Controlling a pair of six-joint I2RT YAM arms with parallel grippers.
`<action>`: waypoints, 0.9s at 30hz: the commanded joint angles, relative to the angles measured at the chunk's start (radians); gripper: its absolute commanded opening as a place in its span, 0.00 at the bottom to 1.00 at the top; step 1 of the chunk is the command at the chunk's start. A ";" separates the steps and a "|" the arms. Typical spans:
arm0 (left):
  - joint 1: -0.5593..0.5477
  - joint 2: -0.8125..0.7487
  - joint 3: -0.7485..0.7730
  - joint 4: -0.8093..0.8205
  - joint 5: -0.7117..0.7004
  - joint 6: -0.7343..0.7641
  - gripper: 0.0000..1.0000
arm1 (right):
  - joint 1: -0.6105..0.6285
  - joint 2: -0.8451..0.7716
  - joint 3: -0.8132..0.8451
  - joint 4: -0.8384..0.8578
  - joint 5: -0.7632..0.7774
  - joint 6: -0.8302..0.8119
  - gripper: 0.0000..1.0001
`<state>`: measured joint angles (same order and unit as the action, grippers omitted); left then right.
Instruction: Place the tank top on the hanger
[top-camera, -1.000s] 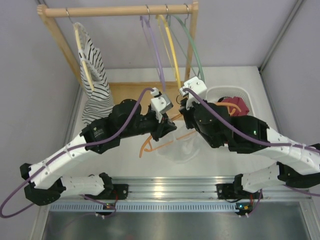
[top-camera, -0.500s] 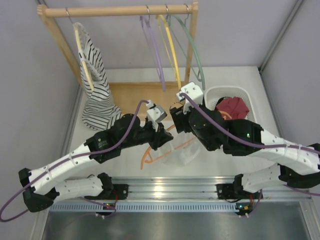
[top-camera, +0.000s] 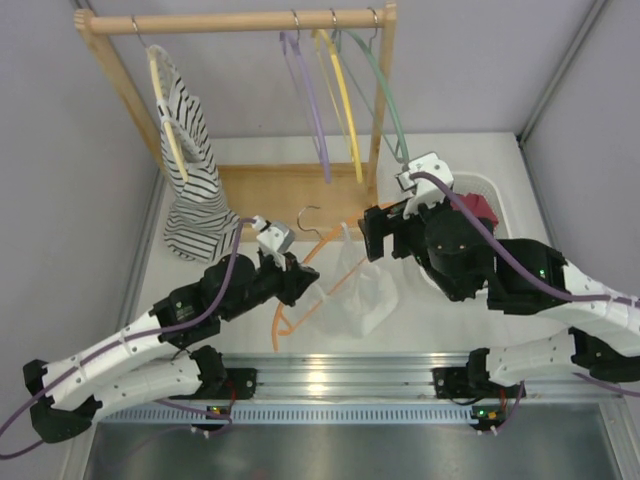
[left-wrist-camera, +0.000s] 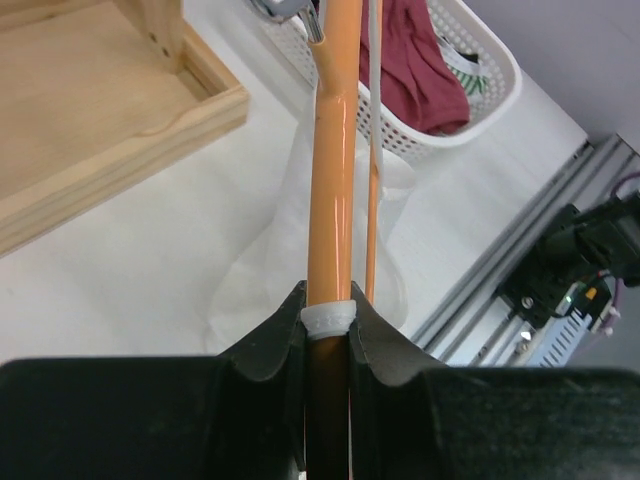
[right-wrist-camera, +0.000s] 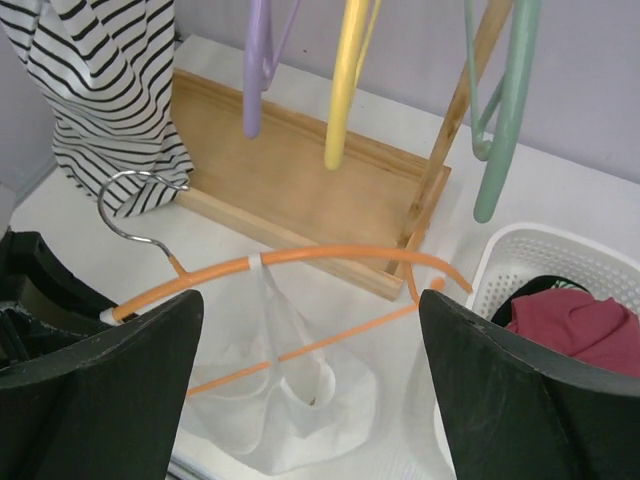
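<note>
The orange hanger (top-camera: 335, 262) slants over the table, its wire hook (top-camera: 310, 213) pointing toward the rack. My left gripper (top-camera: 298, 285) is shut on one arm of the hanger (left-wrist-camera: 335, 150), with its jaws tight on the bar (left-wrist-camera: 328, 318). The white tank top (top-camera: 365, 292) hangs from the hanger by both straps (right-wrist-camera: 256, 262), and its body (right-wrist-camera: 300, 410) is bunched on the table below. My right gripper (top-camera: 375, 232) is open and hovers above the hanger (right-wrist-camera: 330, 255), holding nothing (right-wrist-camera: 308, 320).
A white basket (top-camera: 472, 183) holding a dark red garment (top-camera: 482, 208) stands at the right. Behind is the wooden rack (top-camera: 235, 22) with its base tray (top-camera: 290, 185), a striped top (top-camera: 188, 190), and purple (top-camera: 312, 100), yellow (top-camera: 345, 100) and green (top-camera: 385, 100) hangers.
My right gripper has opened, let go and drawn back to the right. The left arm has pulled the hanger toward the near left. The tank top now hangs by both straps.
</note>
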<state>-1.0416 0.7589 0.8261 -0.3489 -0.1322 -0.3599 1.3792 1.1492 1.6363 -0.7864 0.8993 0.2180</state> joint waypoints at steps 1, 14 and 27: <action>0.002 -0.055 -0.005 0.056 -0.200 -0.043 0.00 | 0.017 -0.042 0.019 0.015 0.039 0.044 0.89; 0.000 0.089 0.276 -0.222 -0.739 -0.107 0.00 | 0.017 -0.157 -0.009 -0.100 0.027 0.164 0.89; 0.063 0.474 0.938 -0.519 -0.873 0.007 0.00 | 0.017 -0.187 -0.009 -0.125 -0.003 0.127 0.90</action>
<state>-1.0199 1.2030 1.6569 -0.8005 -0.9688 -0.4004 1.3792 0.9756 1.6299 -0.9123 0.9066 0.3614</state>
